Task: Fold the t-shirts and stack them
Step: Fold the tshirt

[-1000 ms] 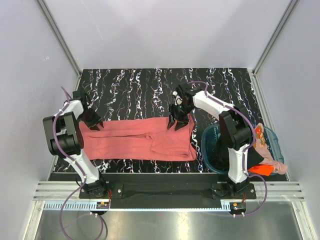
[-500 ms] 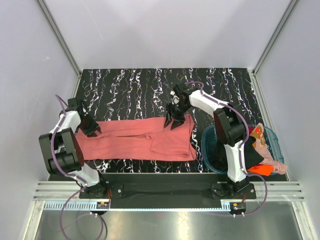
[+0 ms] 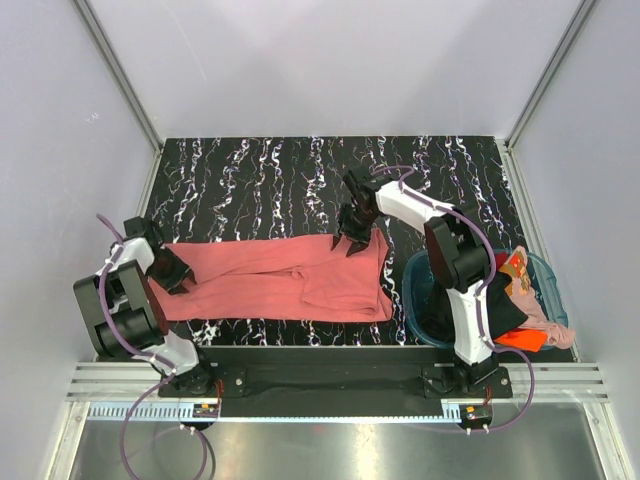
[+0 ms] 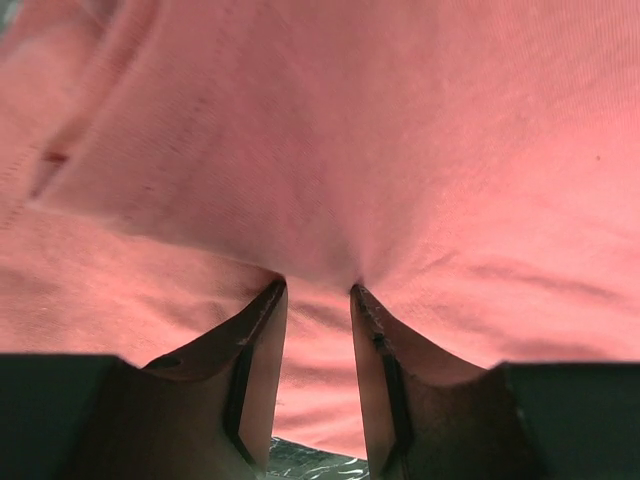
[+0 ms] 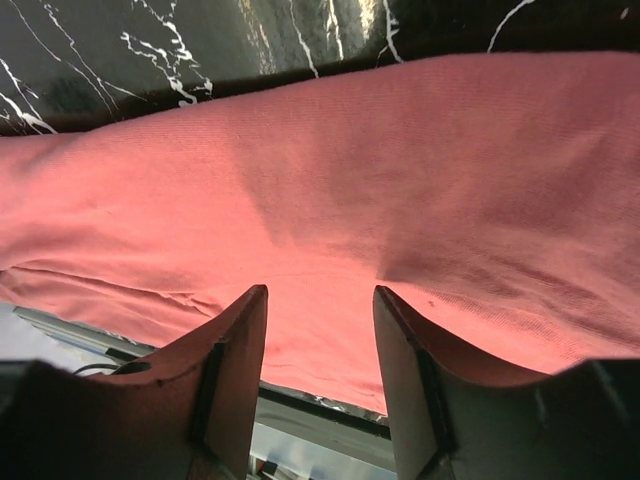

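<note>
L claw point(image 4: 318, 288): tips apart, salmon-red t-shirt point(image 3: 280, 280) beneath them at its 9 o'clock end. R claw point(image 5: 320, 290): fingers apart, cloth across gap; grip cannot be told. It is set on the far hem, approx. 1 o'clock. Shirt lies on desk point(image 3: 260, 175), long axis 9–3. Puckering at tips is shown by wrist views only, overall lie by top view.

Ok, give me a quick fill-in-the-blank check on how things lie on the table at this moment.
1. The number of t-shirts lying on the table is ____.
2. Seen from the top view, the left gripper is at the ____ end of the salmon-red t-shirt.
3. The right gripper is at that shirt's ____ edge, near its right corner.
4. The other garments sit in the ____ basket.

Missing words: one; left; far; teal.
</note>
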Motion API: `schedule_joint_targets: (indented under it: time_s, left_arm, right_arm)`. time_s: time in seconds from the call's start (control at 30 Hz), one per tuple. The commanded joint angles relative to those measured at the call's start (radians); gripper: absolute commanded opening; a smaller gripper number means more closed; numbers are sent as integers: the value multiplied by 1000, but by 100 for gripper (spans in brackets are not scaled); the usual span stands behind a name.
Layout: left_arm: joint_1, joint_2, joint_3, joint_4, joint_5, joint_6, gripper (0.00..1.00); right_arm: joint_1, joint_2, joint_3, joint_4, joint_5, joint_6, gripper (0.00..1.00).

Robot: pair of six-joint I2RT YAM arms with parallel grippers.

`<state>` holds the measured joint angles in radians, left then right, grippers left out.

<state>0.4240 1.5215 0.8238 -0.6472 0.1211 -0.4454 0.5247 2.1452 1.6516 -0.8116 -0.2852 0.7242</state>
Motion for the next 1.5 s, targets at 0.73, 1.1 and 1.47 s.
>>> schedule_joint_targets:
  time_s: [0.73,1.1,1.47]
  left_arm:
    - [139,45,89,23,-168,-19,39]
    - [115,-150,90,-48,-153,-30,62]
    - [-284,-411,92,-103,-112,-157,67]
  right_arm:
    - [124,-22,129,-70,43,-28,50]
    - [120,-79,76,-241,263,147,56]
    - [97,-108,-82,-212,321,402,59]
